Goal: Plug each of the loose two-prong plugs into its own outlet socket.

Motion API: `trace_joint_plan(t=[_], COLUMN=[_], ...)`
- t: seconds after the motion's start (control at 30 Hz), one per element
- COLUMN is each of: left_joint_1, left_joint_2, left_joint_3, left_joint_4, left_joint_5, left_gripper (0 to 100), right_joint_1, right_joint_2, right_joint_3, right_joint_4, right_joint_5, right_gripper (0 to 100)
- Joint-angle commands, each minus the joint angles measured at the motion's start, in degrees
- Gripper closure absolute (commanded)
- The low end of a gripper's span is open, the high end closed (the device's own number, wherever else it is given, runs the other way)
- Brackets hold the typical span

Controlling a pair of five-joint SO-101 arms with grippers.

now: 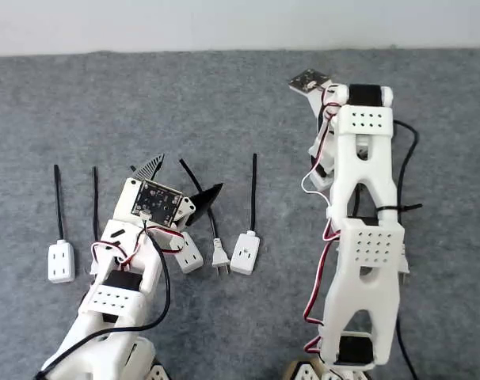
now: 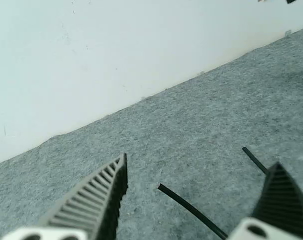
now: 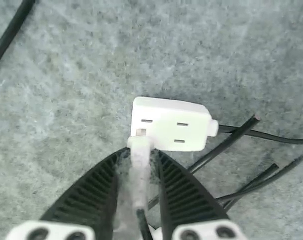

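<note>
White plug, being pinched in the right tool, is touching the socket at its edge on the grey bench, prongs hidden; probably needing squaring to the slots and a straight, steady push, left tool hanging spread above a cord.

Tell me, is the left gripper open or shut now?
Open. The left gripper has its fingers spread wide apart, with grey carpet and a black cord between them.
</note>
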Motion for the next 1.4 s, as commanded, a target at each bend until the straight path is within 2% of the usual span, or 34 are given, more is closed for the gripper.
trace_joint_plan(t=[0.0, 1.27, 1.37], left_joint_1=[-0.1, -0.1, -0.1], left_joint_2=[0.2, 0.2, 0.2], left_joint_3=[-2.9, -2.9, -2.9], left_joint_4=[-1.6, -1.6, -1.6], left_joint_5=[-0.2, -0.2, -0.2], left_gripper=[59, 59, 59], right_joint_1=[-0.9, -0.6, -0.6], right_joint_2=[-0.5, 8.4, 8.3], right_joint_3=[-2.5, -2.5, -2.5], right_joint_4=[-1.9, -5.1, -4.7], right_joint_5=[0.8, 0.8, 0.8], right_gripper=[98.9, 98.6, 94.1])
